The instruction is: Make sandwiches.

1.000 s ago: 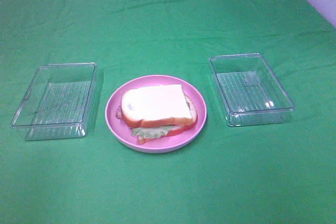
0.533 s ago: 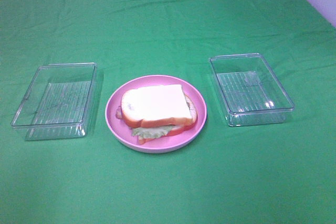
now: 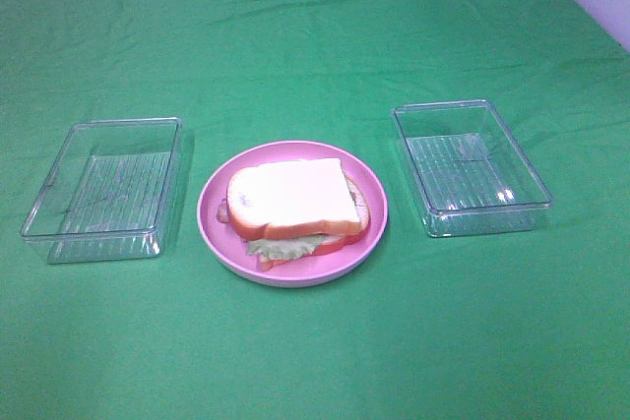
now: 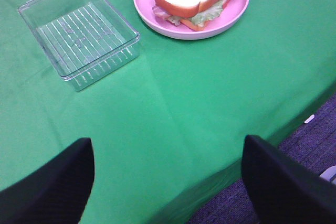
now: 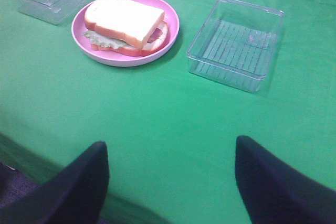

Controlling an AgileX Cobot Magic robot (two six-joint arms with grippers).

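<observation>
Sitting assembled on a round pink plate (image 3: 212, 213), the sandwich (image 3: 293, 206) occupies the middle of the green-covered worktop (image 3: 315, 36), somewhat toward its near edge. A white bread slice with an orange-brown crust tops the stack; pale green lettuce and a reddish layer poke out along the side facing the near edge, and a second crust shows underneath. Whether cheese is inside cannot be told from these views.

Two clear plastic trays flank the plate, one (image 3: 103, 189) toward the left edge and one (image 3: 471, 166) toward the right edge, each apart from the plate and holding nothing visible.

Both arms are back over the near edge of the worktop, well apart from the food. The left gripper (image 4: 168, 182) has its fingers spread wide with nothing between them, and the right gripper (image 5: 168, 182) likewise has its fingers wide apart and empty.

Judging by its look, the stack is light toy food, probably stiff bread with limp lettuce, and the loose layers could slide over one another. A hold across the full thickness at the crust edges, squeezing top and bottom slices together, seems safest; pinching the top slice alone would likely lift only that slice.
</observation>
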